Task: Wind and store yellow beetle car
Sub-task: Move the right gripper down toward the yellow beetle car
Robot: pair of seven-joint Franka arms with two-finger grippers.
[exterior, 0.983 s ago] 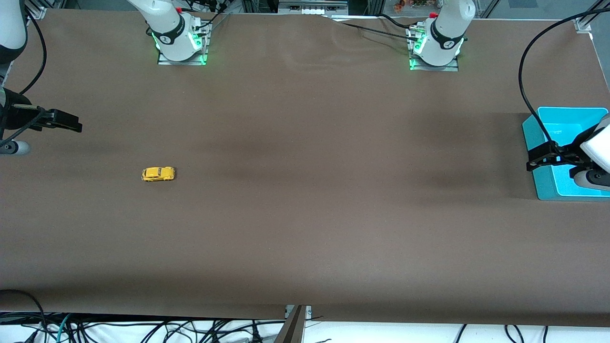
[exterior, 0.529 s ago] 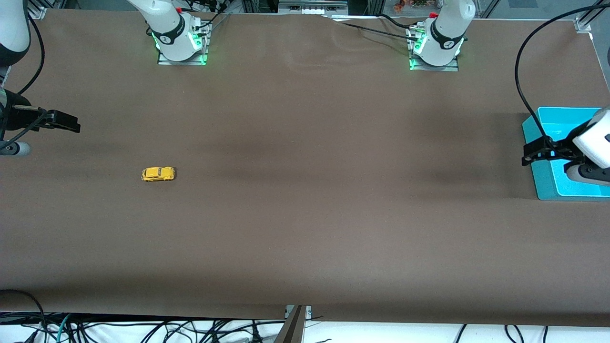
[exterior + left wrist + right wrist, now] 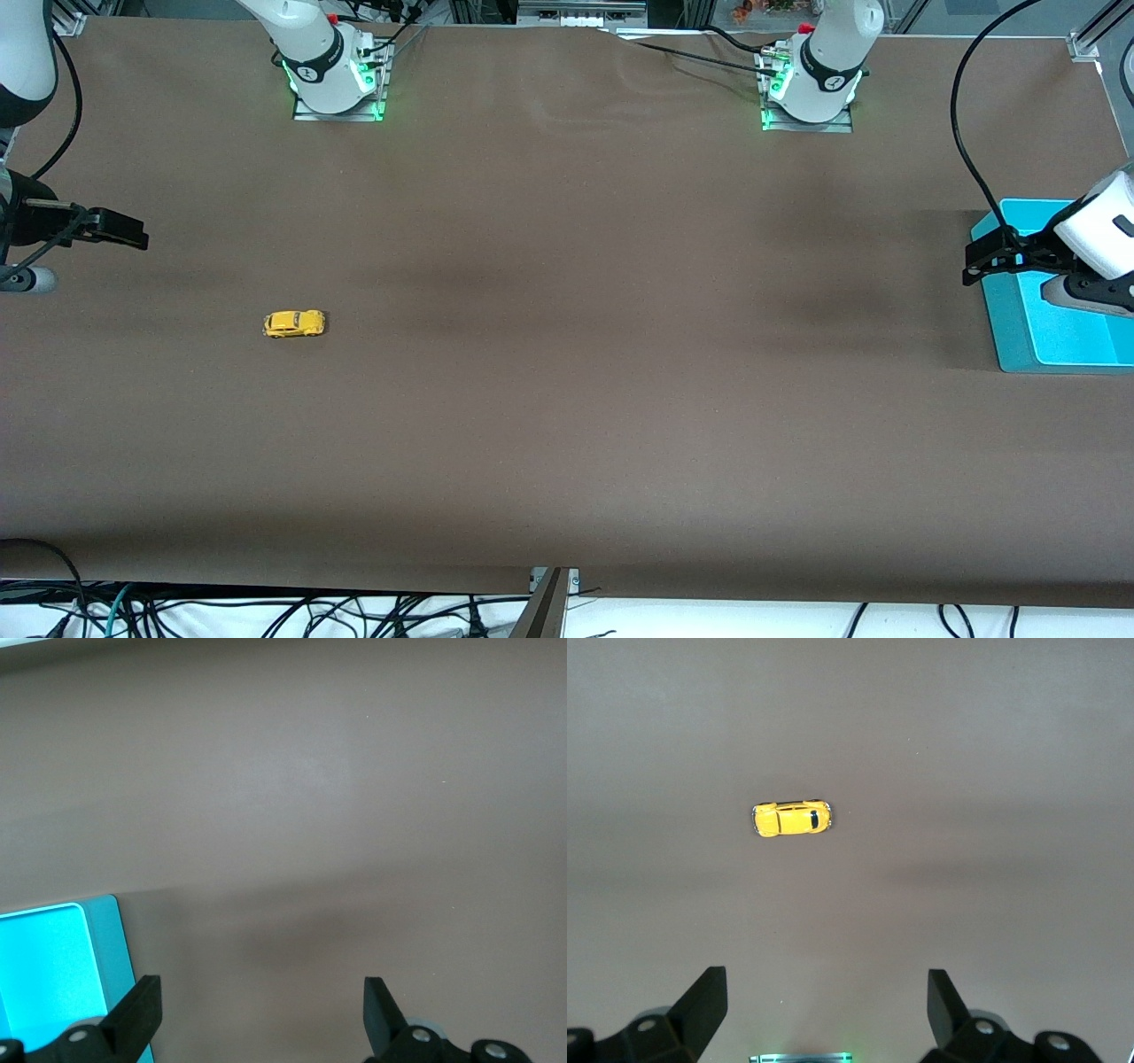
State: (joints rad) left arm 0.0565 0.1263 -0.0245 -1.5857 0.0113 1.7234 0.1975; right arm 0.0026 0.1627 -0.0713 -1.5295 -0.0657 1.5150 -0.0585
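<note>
Brown table (image 3: pixel 567 425) cover fills the near half of the front view with nothing on it. Farther in, toward the right arm's end of the table, the yellow beetle car (image 3: pixel 294 323) sits on its wheels, alone and untouched, its long axis running along the table's length.

Right claw (image 3: pixel 124 229) hangs over the table's end edge on that same side, a little farther from the front camera than the car, and points nearly straight down at the table. Its right wrist view shows both fingers (image 3: pixel 700 1010) spread wide with nothing between them, and the car (image 3: pixel 792 818) lies ahead of them, set crosswise to the line of reach. From that I judge the right arm to be much the nearer of the 2, so the pick should fall to it: the claw would have to come in from the end edge, move toward the front camera and drop, closing across the car's narrow width.

Left claw (image 3: pixel 997 257) hovers at the rim of the turquoise bin (image 3: pixel 1028 350), which stands at the left arm's end edge of the table, well apart from the car with nearly the whole table between. Its fingers (image 3: pixel 133 1014) are also released and empty, and the bin's corner (image 3: pixel 106 957) shows beside one of them. Winding and storing are not yet begun.
</note>
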